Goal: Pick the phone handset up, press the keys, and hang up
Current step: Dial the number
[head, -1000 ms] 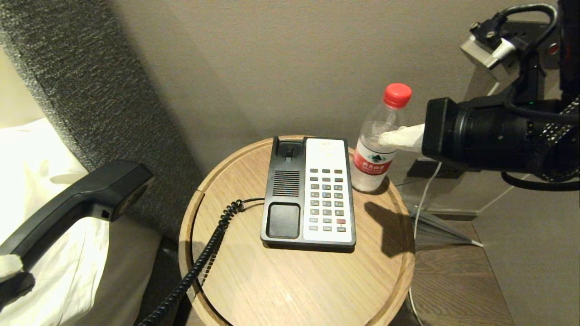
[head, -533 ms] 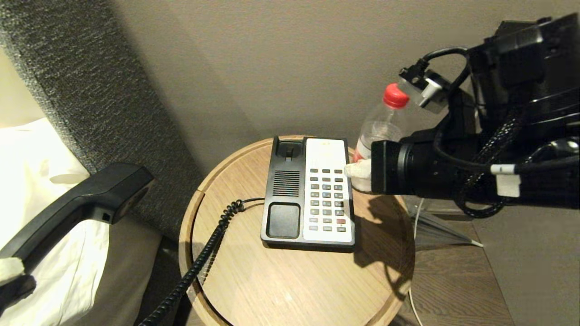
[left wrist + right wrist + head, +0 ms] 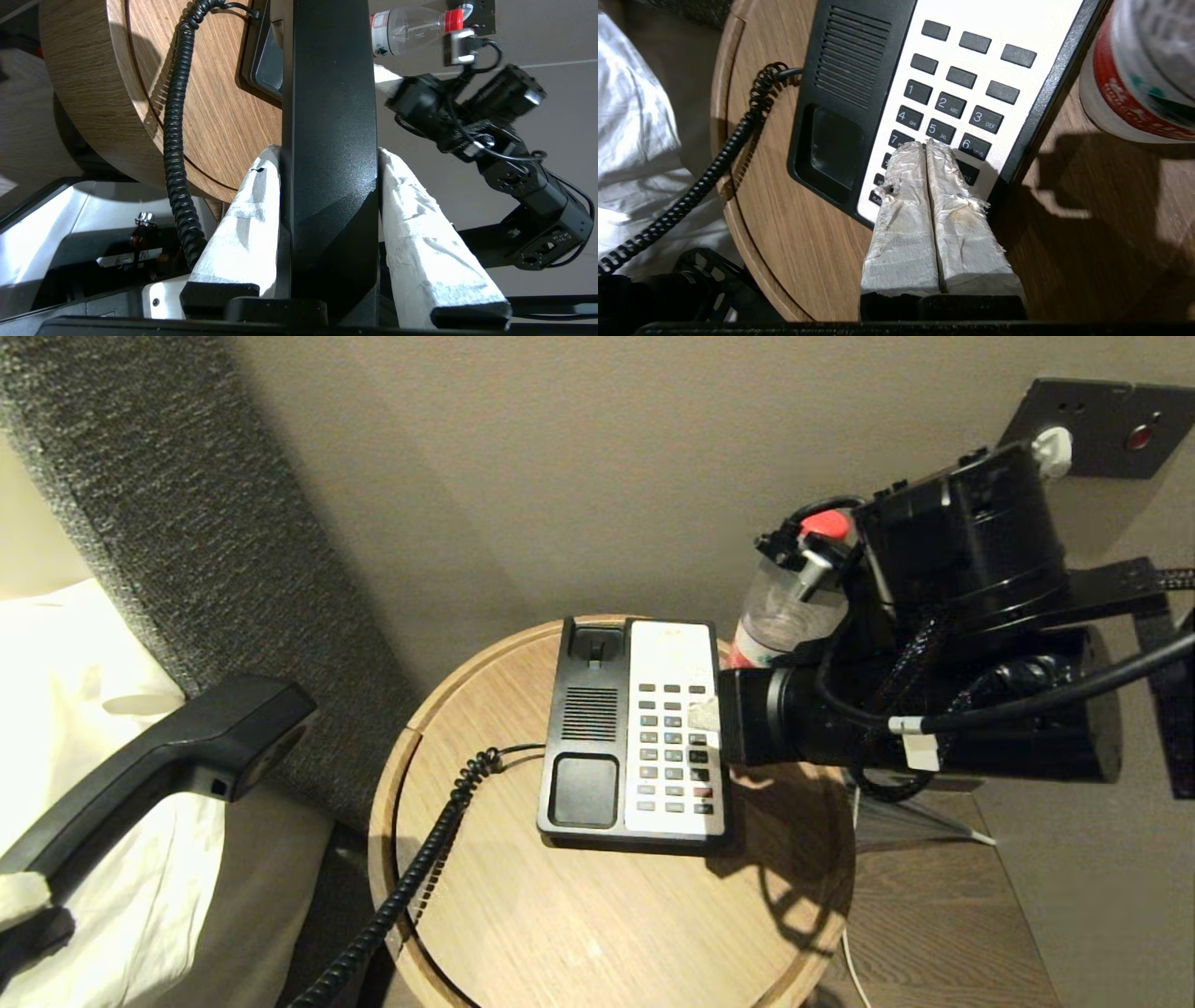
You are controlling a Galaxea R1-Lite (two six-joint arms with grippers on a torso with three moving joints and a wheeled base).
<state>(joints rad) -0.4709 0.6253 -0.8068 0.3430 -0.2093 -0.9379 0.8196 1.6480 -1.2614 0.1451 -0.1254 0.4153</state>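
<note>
The phone handset (image 3: 177, 747) hangs over the bed to the left of the table, off its cradle. My left gripper (image 3: 328, 154) is shut on the handset (image 3: 329, 93), one wrapped white finger on each side. Its coiled cord (image 3: 420, 859) runs to the phone base (image 3: 583, 728) on the round table. My right gripper (image 3: 926, 144) is shut, its two wrapped fingers pressed together. Its tips rest over the keys (image 3: 952, 102) just below the 5 key; I cannot tell whether they touch. In the head view the right gripper (image 3: 705, 714) comes in from the right, low over the keypad (image 3: 672, 747).
A clear water bottle (image 3: 780, 616) with a red cap stands behind the right arm, close to the phone's far right corner. The round wooden table (image 3: 579, 933) has a raised rim. A grey headboard (image 3: 187, 523) and white bedding (image 3: 84, 709) lie to the left.
My right arm has swung down and left, from beside the bottle to over the keypad, fingers still shut. The left gripper and handset have stayed where they were.
</note>
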